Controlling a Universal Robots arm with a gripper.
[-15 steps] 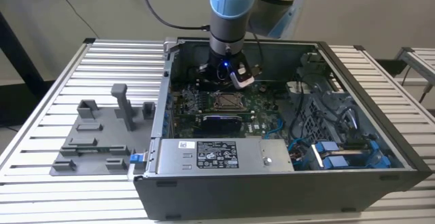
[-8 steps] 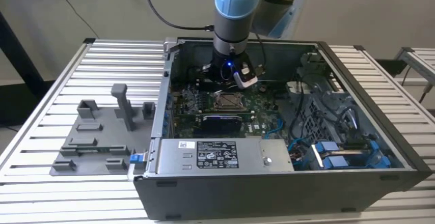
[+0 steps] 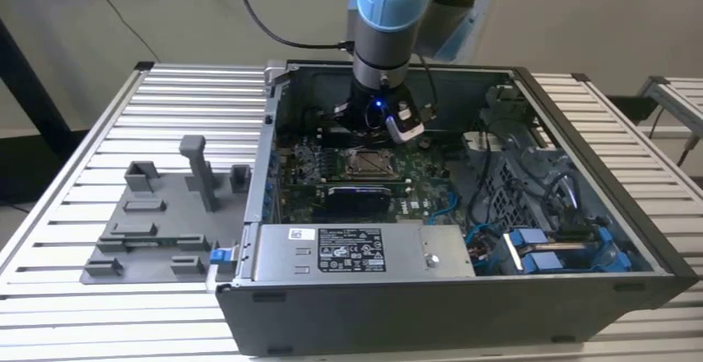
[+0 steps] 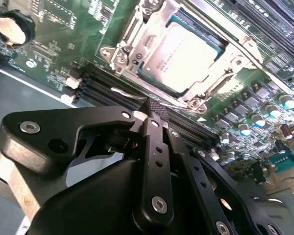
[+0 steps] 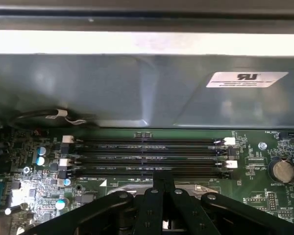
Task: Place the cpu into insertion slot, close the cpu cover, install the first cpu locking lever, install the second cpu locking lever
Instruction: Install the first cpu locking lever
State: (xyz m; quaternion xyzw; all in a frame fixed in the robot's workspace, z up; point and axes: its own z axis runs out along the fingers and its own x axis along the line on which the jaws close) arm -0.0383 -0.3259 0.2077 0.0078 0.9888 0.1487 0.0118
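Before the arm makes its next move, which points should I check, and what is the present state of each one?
1. Cpu lies flat in place: ok.
2. Cover is down around the cpu: ok.
3. Gripper has its jaws shut: ok.
4. Gripper tip is at the lever: ok; actual contact: cannot tell.
5. Lever is hooked and locked: cannot tell.
6. Arm is clear of the case wall: ok.

Closed black gripper (image 5: 162, 182) beside four dark memory slots (image 5: 147, 155) on green motherboard (image 5: 252, 164); grey case wall (image 5: 112, 88)
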